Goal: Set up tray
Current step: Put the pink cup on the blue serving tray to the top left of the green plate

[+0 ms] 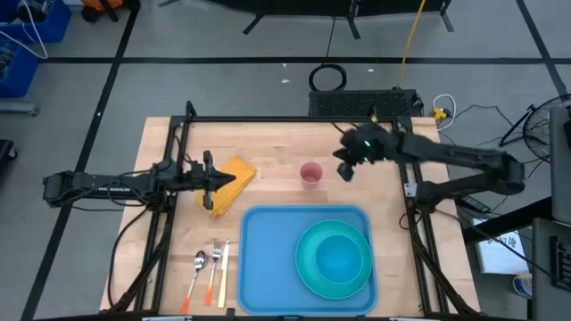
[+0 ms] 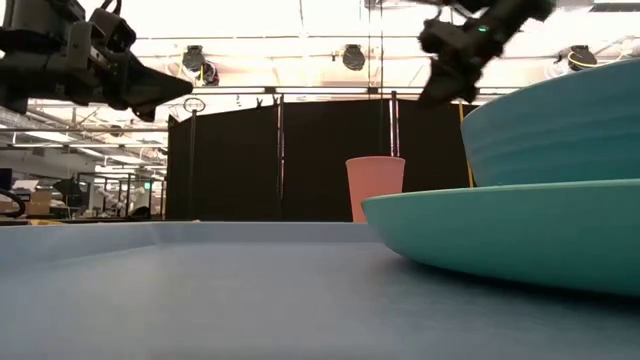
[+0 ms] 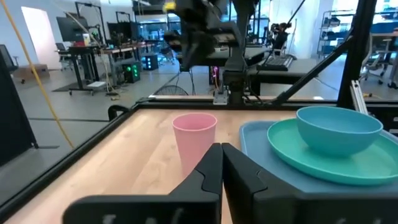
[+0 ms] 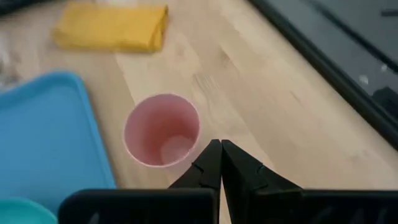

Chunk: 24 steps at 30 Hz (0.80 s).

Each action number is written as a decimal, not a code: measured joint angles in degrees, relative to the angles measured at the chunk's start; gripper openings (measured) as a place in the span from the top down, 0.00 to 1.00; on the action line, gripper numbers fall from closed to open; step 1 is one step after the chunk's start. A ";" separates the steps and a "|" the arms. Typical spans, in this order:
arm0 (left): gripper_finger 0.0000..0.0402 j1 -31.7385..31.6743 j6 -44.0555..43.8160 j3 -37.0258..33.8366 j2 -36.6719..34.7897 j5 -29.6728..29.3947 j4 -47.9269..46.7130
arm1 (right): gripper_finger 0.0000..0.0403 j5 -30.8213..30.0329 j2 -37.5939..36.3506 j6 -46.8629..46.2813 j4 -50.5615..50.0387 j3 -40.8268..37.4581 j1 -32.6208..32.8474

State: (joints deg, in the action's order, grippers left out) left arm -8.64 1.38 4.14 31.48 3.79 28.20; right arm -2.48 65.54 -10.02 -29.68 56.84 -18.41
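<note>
Light-blue tray point(image 1: 268, 259); teal plate point(image 1: 312, 267), bowl point(image 1: 343, 259); pink cup point(image 1: 310, 174); yellow cloth point(image 1: 230, 183).

Overhead camera straight down, low one level across the tray point(image 2: 200, 290), wrist cameras sharing the pink cup point(image 4: 162, 130).

The table point(image 1: 277, 147) is pale wood with visible grain. The tray point(image 1: 263, 259) looks like smooth matt blue plastic, the plate point(image 1: 312, 267) and bowl point(image 1: 343, 259) like glossier teal plastic. The cup point(image 4: 161, 129) is matt pink plastic; the yellow napkin point(image 4: 112, 28) looks like soft cloth.

left claw point(image 1: 217, 181): closed, raised, reaching inward | right claw point(image 1: 344, 171): closed, raised, angled down
</note>
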 joint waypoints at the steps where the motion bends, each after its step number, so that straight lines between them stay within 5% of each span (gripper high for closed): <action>1: 0.99 0.00 -0.01 0.00 0.01 0.02 -0.24 | 0.99 1.03 2.28 1.68 -2.65 2.96 -0.96; 6: 0.97 0.00 -0.08 0.00 0.01 0.04 -1.55 | 0.87 1.61 12.03 6.25 -11.82 16.48 -2.89; 14: 0.92 0.00 -0.24 0.00 0.01 0.12 -1.99 | 0.49 4.29 27.05 5.38 -25.76 32.75 -4.29; 19: 0.92 0.00 -0.62 0.00 0.01 0.17 -2.50 | 0.35 4.15 34.10 9.59 -32.40 35.96 -4.28; 24: 0.92 0.00 -0.60 0.00 0.01 0.15 -2.73 | 0.33 4.31 37.75 12.77 -33.53 35.98 -3.27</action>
State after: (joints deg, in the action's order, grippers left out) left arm -8.64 0.78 4.14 31.48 3.95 25.47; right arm 1.83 103.29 2.76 -63.21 92.82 -21.68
